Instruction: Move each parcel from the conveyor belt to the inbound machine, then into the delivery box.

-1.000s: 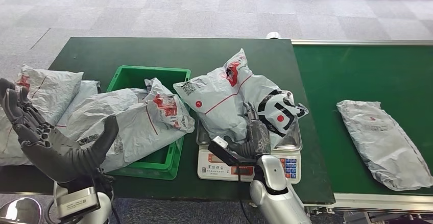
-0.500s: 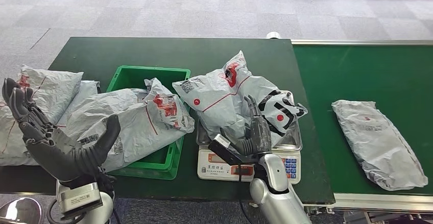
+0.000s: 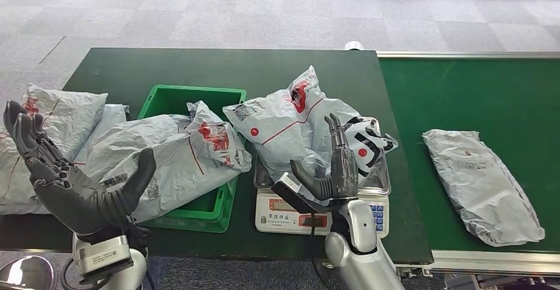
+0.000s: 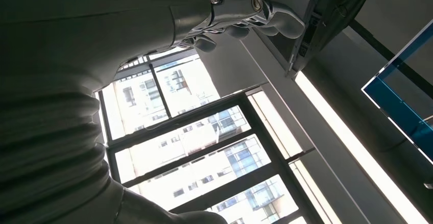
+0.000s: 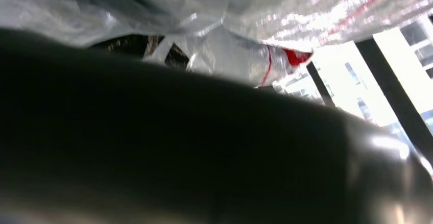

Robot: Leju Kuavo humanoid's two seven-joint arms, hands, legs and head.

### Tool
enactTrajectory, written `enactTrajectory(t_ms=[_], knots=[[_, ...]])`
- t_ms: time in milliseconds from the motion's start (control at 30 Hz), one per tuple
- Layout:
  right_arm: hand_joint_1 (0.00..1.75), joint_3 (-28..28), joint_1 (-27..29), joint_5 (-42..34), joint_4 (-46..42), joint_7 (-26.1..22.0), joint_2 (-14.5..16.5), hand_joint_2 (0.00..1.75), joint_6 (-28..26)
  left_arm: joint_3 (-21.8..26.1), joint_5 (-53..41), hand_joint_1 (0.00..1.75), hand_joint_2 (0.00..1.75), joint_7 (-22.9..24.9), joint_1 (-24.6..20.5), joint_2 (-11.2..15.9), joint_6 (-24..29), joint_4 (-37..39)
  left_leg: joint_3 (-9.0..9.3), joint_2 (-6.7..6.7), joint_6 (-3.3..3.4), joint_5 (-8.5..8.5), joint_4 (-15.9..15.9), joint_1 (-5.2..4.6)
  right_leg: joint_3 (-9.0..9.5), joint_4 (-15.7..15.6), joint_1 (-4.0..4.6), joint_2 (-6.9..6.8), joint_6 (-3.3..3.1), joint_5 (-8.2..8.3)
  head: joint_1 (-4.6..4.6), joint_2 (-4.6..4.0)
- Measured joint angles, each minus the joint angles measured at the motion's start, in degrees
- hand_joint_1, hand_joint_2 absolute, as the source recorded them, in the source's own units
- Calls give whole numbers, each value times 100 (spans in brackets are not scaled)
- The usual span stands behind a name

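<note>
Green table (image 3: 198,72): parcels fill the box (image 3: 221,95), one lies on the scale (image 3: 330,212), another waits on the belt (image 3: 462,92); both hands spread, empty.

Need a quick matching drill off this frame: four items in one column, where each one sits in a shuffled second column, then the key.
Items:
1. lone grey parcel
2. green crate
3. parcel with black-and-white print
4. left hand

Places:
A. on the scale, just beyond the right hand
B. raised and open at the table's near left corner
C. on the conveyor belt
D. on the dark green table, left of the scale, parcels piled over it

Pairs: 1-C, 2-D, 3-A, 4-B
</note>
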Motion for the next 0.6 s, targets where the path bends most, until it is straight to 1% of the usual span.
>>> enactTrajectory(t_ms=[233, 300, 367, 467, 600], knots=[[0, -50, 366, 544, -1069, -12, -93, 175, -743, 0, -68, 0, 175, 50, 38, -2, -15, -7, -1, 0, 2, -4, 0, -1, -2, -1, -1, 0, 1, -1, 0, 0], [0, -142, 533, 833, -1534, -62, -101, 175, -813, 0, -171, 0, 175, 195, 32, -1, -132, 14, -1, -1, 2, -4, 0, -1, -3, -1, -1, -1, 1, -2, 0, 0], [0, -279, 686, 1229, -2030, -20, -101, 175, -831, 0, -437, 0, 175, 477, -23, 1, -391, 114, -2, -1, 2, -5, 0, -1, -3, -2, -1, -2, 2, -2, 0, 0], [0, -491, 806, 1617, -2646, 165, -106, 175, -837, -1, -948, 0, 175, 870, -222, 0, -786, 490, 0, 1, 3, -4, 0, -2, -3, -3, -2, -2, 2, -1, 0, 0], [0, -695, 890, 1686, -3206, 180, -102, 175, -837, -26, -1304, 0, 175, 1057, -582, -17, -1050, 1190, 4, 10, 5, -1, 3, -5, -3, -3, -4, 3, 3, 6, 0, 0]])
